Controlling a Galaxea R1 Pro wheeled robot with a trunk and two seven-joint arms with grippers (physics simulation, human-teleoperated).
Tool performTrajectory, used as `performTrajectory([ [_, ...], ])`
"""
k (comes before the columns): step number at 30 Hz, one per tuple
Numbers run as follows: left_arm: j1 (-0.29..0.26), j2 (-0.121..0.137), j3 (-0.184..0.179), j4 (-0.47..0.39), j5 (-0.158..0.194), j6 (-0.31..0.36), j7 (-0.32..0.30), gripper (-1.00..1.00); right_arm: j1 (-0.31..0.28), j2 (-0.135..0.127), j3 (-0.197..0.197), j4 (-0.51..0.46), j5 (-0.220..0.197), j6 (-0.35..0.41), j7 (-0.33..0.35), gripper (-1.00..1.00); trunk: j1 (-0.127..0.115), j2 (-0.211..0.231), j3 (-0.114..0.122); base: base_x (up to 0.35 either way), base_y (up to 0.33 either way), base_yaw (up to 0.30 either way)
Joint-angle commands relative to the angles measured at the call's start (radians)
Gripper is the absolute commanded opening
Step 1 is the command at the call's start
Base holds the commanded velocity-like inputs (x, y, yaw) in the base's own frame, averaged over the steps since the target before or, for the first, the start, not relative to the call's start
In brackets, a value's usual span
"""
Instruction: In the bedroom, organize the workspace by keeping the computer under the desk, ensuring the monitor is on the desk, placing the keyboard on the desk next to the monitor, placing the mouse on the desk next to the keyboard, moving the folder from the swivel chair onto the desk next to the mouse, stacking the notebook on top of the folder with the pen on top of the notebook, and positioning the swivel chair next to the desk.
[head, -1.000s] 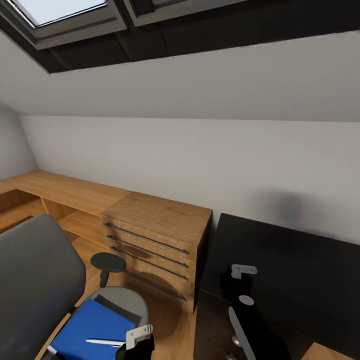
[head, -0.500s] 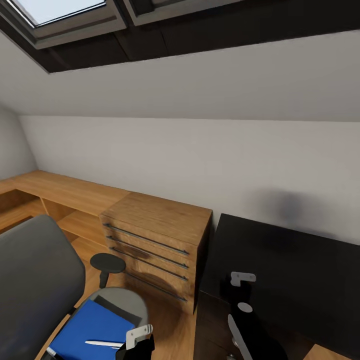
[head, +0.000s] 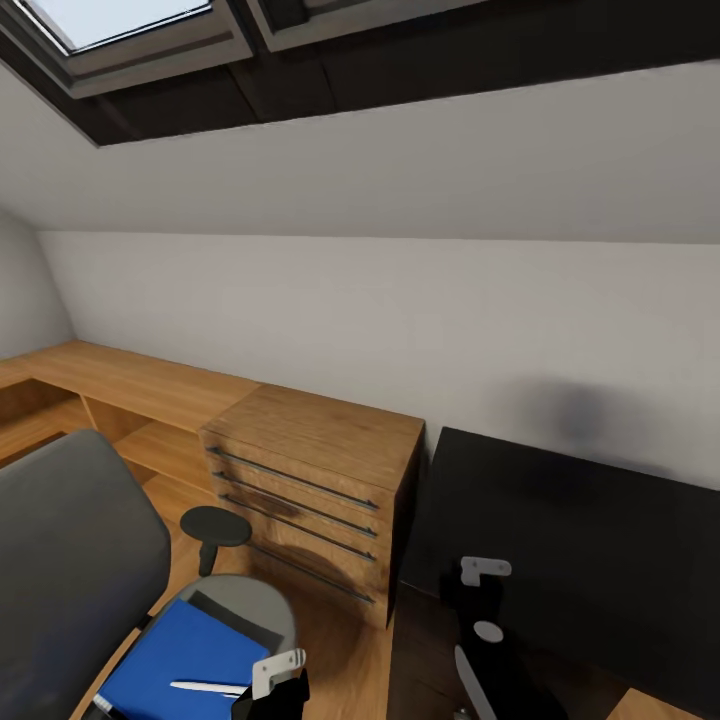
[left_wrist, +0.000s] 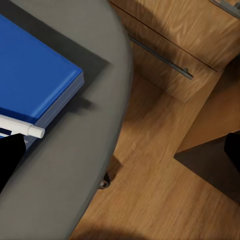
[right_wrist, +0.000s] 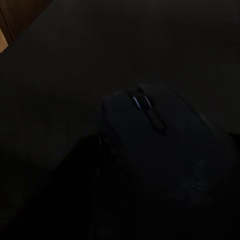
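the right gripper (head: 478, 600) is hanging over the black desk (head: 600, 520), at about 5 o'clock in the head view. its wrist camera is looking straight down on the mouse (right_wrist: 160, 145), which is lying on the dark desktop directly along the finger line. the mouse's long axis is running from about 11 o'clock at the scroll wheel to 5 o'clock at the heel. whether the jaws are apart or clamped on the mouse cannot be told; the picture is too dark.

the left gripper (head: 275, 685) is idling at 7 o'clock beside the swivel chair (head: 70, 560), jaws apart. the blue notebook (head: 185, 655) and the pen (head: 210, 686) are resting on the seat, so the right arm is the nearer one for the mouse
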Motion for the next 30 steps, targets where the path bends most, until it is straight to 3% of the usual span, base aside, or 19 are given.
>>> performTrajectory([
  [1, -0.001, 0.001, -0.007, 0.000, 0.011, -0.007, 0.007, 1.00, -0.001, 0.000, 0.003, 0.006, -0.003, -0.003, -0.004, -1.00, 0.000, -0.001, -0.001, 0.000, 0.000, 0.000],
  [16, -0.001, 0.000, -0.007, 0.000, 0.011, -0.007, 0.007, 1.00, -0.010, 0.000, 0.003, 0.045, 0.006, -0.015, -0.004, -1.00, 0.000, -0.001, -0.001, 0.000, 0.000, 0.000],
  [30, -0.001, 0.001, -0.007, 0.000, 0.011, -0.007, 0.007, 1.00, -0.192, 0.007, 0.002, 0.230, 0.001, -0.013, -0.004, -1.00, 0.000, -0.001, -0.001, 0.000, 0.000, 0.000],
])
